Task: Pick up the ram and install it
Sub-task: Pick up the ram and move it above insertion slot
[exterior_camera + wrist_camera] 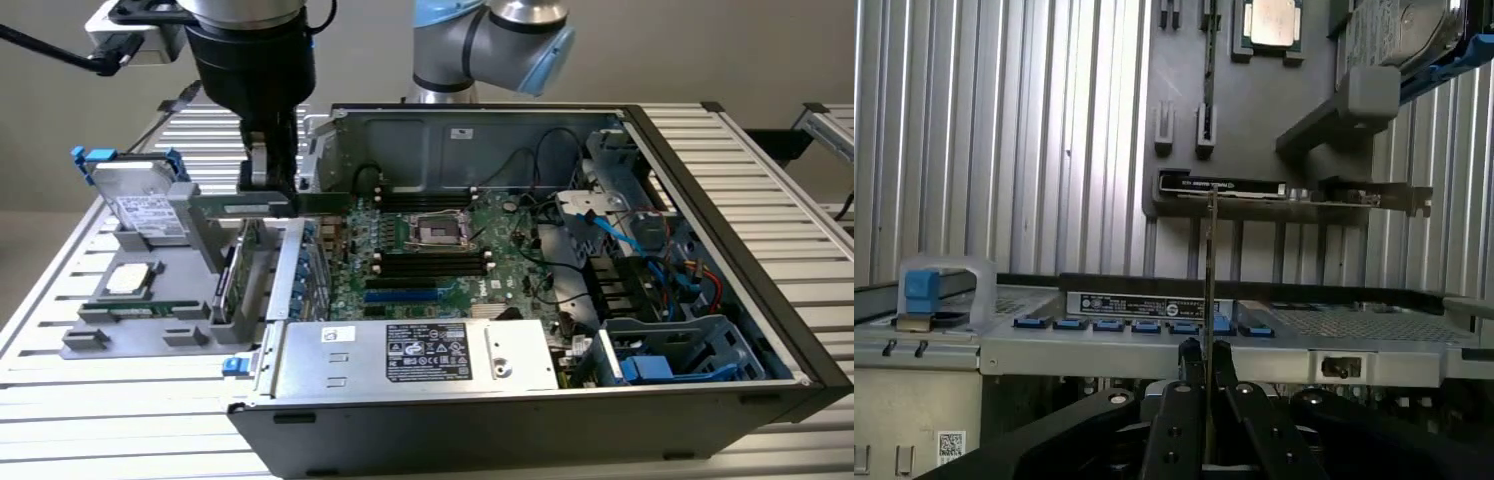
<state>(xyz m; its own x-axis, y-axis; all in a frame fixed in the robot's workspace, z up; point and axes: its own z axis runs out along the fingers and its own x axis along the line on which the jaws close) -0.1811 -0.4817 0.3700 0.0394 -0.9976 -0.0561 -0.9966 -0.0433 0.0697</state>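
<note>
Exterior view first: the job looks about half done. The ram (324, 203) is out of the grey holder tray (134, 318) and hangs in the air, lying level, with the jaws clamped together on it from above. It hovers just beside the near wall of the open computer case (747, 330), on the exterior view's left, over the tray more than over the board. In the wrist view the ram (1211, 270) appears edge-on as a thin upright line running out from between the jaws. Fitting it is not yet done, I'd say: the black memory slots (430, 262) on the motherboard (514, 245) sit well apart from the stick, further inside the case. Left behind on the tray are the square silver processor chip (127, 280), a bigger card with a metal bracket (235, 285) standing on edge, and a hard drive (144, 205) with blue rails. On the way in stands the case's side wall; loose black cables (541, 160) trail across the board's far side. All of it rests on a slatted metal bench (107, 410).
</note>
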